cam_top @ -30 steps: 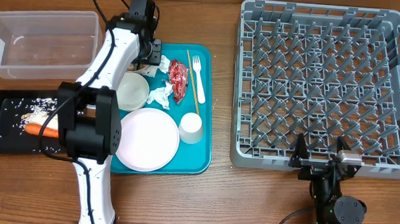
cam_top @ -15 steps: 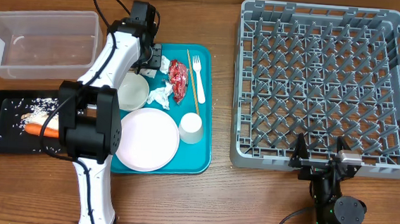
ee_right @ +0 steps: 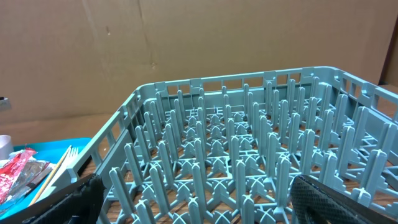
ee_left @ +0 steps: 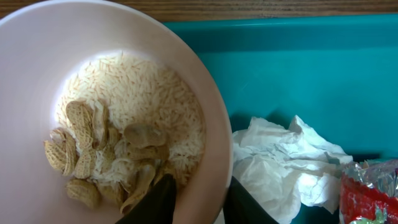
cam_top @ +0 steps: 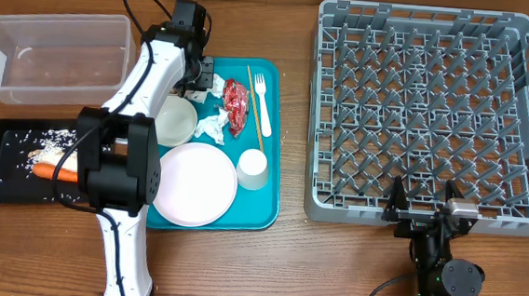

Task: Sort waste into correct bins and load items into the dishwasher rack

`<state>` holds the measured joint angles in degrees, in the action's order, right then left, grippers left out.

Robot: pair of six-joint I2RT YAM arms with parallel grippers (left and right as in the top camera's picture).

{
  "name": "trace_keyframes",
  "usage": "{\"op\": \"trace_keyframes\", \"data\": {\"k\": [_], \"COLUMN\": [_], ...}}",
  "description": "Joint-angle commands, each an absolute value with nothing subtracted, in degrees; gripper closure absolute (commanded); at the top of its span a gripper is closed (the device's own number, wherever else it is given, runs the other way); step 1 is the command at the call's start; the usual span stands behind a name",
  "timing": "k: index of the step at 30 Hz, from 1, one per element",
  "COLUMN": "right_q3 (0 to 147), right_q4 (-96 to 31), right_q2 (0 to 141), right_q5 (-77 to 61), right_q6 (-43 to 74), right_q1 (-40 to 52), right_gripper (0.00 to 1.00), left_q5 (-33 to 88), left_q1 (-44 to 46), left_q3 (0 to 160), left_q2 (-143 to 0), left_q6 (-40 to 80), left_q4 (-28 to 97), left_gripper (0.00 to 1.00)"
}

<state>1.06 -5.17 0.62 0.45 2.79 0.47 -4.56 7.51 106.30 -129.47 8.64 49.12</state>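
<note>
My left gripper point(cam_top: 199, 76) is closing on the rim of a small white bowl point(ee_left: 37, 74) at the back left of the teal tray point(cam_top: 266, 199). In the left wrist view its fingers point(ee_left: 199, 202) straddle the rim, one inside and one outside. The bowl holds rice scraps point(ee_left: 143, 99) and peanut shells point(ee_left: 81, 124). A crumpled napkin point(ee_left: 280, 162) and a red wrapper point(cam_top: 236, 104) lie beside it. An empty bowl point(cam_top: 175, 120), plate point(cam_top: 194, 184), cup point(cam_top: 253, 169), fork point(cam_top: 263, 90) and stick point(cam_top: 257, 101) are on the tray. My right gripper point(ee_right: 199, 199) is open at the front edge of the grey rack point(cam_top: 430, 113).
A clear tub point(cam_top: 52, 54) stands at the back left. In front of it a black tray point(cam_top: 2, 162) holds a carrot point(cam_top: 53, 171) and scattered rice point(cam_top: 55, 138). The left arm stretches over the tray's left side. Cardboard walls the back.
My left gripper shifted very slightly at the bowl and is still closing. Nothing else has moved.
</note>
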Motion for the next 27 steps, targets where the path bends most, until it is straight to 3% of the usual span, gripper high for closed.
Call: {"op": "trace_keyframes", "data": {"k": [1, 12, 15, 27], "right_q3": [0.47, 0.47, 0.47, 0.47], "right_q4": [-4.75, -4.75, -4.75, -4.75], "right_q2": [0.16, 0.16, 0.16, 0.16], "right_q5": [1.21, 1.23, 1.23, 1.21], "right_q6": [3.01, 3.03, 3.01, 3.03], "right_q1": [0.80, 0.80, 0.80, 0.80], "right_gripper": [0.00, 0.00, 0.00, 0.00], "left_q5": [-4.86, -4.91, -4.91, -5.96], "left_q1": [8.47, 10.55, 10.63, 10.63], "left_q3": [107.85, 108.75, 109.45, 119.26], "left_q2": [-129.95, -129.95, -129.95, -129.95], "left_q6": [8.82, 8.80, 8.82, 9.10], "left_q4": [49.47, 49.23, 49.47, 56.42], "left_gripper": [0.76, 0.88, 0.96, 0.96]}}
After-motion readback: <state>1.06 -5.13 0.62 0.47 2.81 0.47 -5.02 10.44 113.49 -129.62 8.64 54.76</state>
